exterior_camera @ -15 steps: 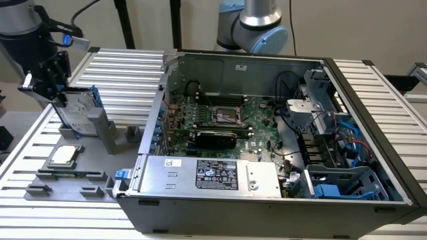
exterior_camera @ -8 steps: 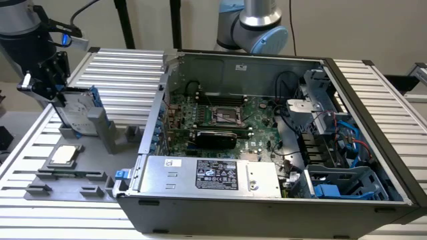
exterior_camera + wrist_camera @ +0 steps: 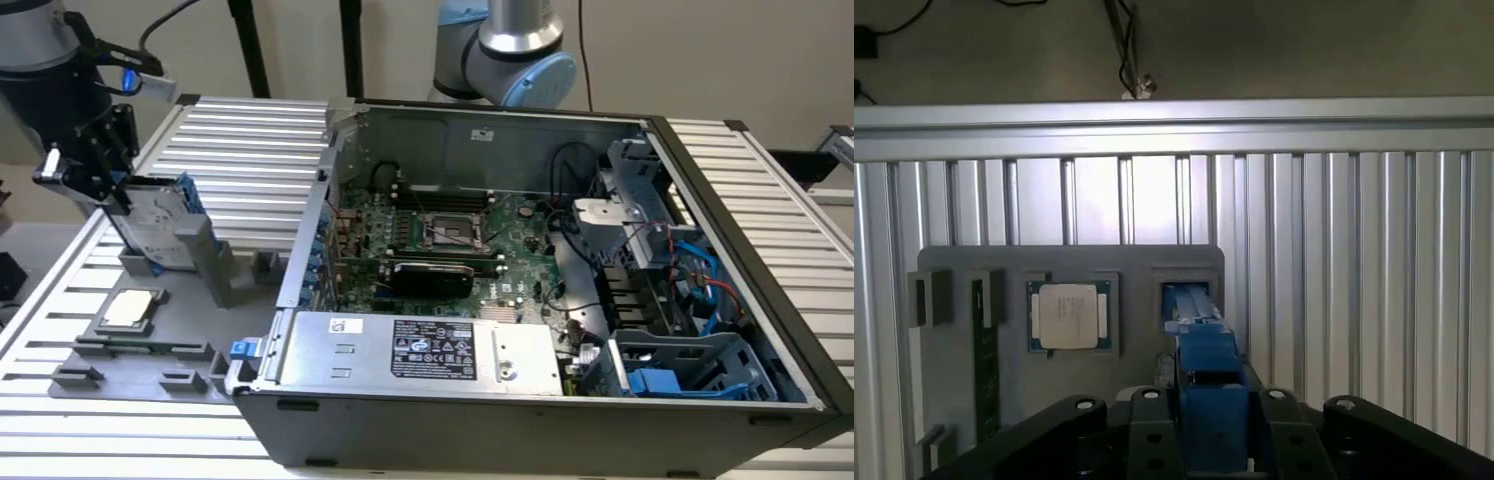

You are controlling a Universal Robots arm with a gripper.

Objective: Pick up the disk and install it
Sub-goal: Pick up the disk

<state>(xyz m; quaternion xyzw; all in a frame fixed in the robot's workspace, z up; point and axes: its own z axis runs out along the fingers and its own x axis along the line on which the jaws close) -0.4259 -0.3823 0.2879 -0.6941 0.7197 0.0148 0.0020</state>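
Technician: Grip state?
Manual: Fingers of the gripper [image 3: 1210, 440] are clamped on the blue frame of the disk [image 3: 160, 215], which stands upright at its slot in the grey tray [image 3: 140, 372].
Technician: Hazard?
Manual: A tilted lift could jam the disk in the slot or drag the tray. A loose hold could drop it.

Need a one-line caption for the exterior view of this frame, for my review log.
Gripper at the upright disk in the grey holder, beside the open computer case.
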